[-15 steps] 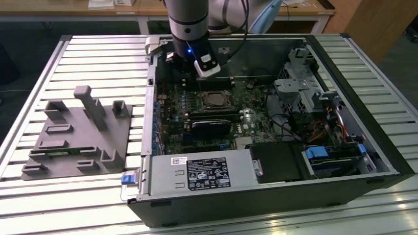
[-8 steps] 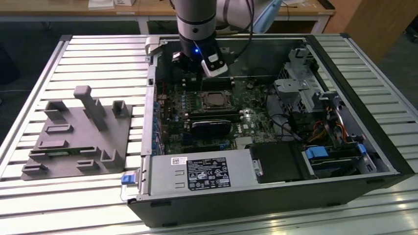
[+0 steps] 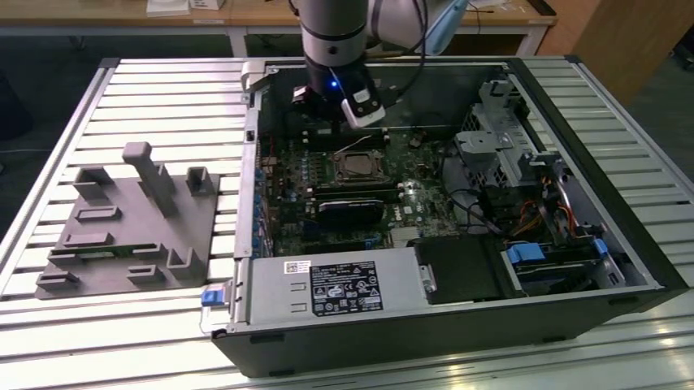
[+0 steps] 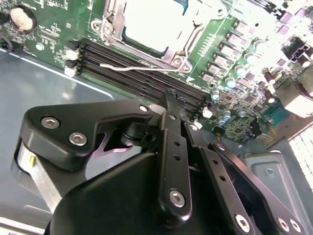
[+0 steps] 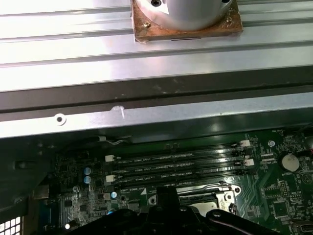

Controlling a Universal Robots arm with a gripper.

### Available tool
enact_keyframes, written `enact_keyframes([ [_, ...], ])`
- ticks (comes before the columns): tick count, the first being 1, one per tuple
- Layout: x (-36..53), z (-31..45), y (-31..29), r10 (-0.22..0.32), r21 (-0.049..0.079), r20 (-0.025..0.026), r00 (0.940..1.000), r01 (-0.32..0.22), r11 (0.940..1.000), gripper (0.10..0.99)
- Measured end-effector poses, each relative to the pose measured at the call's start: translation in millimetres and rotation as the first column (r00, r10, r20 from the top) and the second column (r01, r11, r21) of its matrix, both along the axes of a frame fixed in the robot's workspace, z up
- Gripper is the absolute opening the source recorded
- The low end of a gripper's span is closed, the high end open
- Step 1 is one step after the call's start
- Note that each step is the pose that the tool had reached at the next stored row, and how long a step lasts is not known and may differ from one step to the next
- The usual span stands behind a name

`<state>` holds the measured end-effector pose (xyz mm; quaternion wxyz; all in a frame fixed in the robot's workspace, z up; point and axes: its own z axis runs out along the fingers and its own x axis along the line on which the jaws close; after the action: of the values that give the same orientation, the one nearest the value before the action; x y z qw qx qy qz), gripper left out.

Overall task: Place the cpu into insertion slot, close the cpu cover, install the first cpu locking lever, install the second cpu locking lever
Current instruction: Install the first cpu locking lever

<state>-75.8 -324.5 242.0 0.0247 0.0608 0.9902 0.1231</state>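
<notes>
A grey parts fixture (image 3: 130, 219) sits on the slatted table (image 3: 44, 106) at the exterior view's left, right beside the open computer case (image 3: 434, 333). Inside the case, the arm's gripper (image 4: 168, 101) hangs near the rear wall, just beside the insertion slot (image 3: 337, 167). The gripper is closed and has hold of nothing.

In the second wrist view the cpu (image 4: 151, 19) lies seated in the slot, and the cpu cover (image 4: 198, 29) appears to be down around it. A thin wire locking lever (image 4: 127, 68) lies loose along the edge of the memory slots (image 4: 146, 81), so the work looks to stand at the first lever. That step calls for a fine catch on a slim wire and a sweep toward its hook.

Room is tight. The rear wall is close on one side and the memory slots border the socket, while drive bays (image 3: 505, 146) and cables (image 3: 531, 215) crowd the exterior view's right.
</notes>
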Motion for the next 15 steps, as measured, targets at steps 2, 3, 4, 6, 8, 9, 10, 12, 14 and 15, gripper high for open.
enact_keyframes([
  [2, 0.2, 0.0, 0.0, 0.000, 0.000, 0.0001, 1.0000, 0.000, 1.0000, 0.106],
  [3, 0.2, 0.0, 0.0, 0.000, 0.000, 0.0002, 1.0000, 0.000, 1.0000, 0.106],
  [4, 0.3, 0.0, 0.0, 0.000, 0.000, 0.0002, 1.0000, 0.000, 1.0000, 0.106],
  [6, 0.3, 0.0, 0.0, 0.000, 0.000, 0.0001, 1.0000, 0.000, 1.0000, 0.106],
  [8, 0.3, 0.0, 0.0, 0.000, 0.000, 0.0002, 1.0000, 0.000, 1.0000, 0.106],
  [9, 0.4, -0.1, 0.1, 0.000, 0.000, 0.0004, 1.0000, 0.000, 1.0000, 0.106],
  [10, 0.2, -0.2, 0.0, 0.000, 0.000, 0.0067, 1.0000, 0.000, 1.0000, 0.106],
  [12, -0.9, -1.9, -0.3, 0.000, 0.000, 0.0952, 0.9955, 0.000, 1.0000, 0.106],
  [14, -0.9, -2.7, -0.6, 0.000, 0.000, 0.1129, 0.9936, 0.000, 1.0000, 0.106],
  [15, -0.9, -3.3, -0.8, 0.000, 0.000, 0.1193, 0.9929, 0.000, 1.0000, 0.106],
])
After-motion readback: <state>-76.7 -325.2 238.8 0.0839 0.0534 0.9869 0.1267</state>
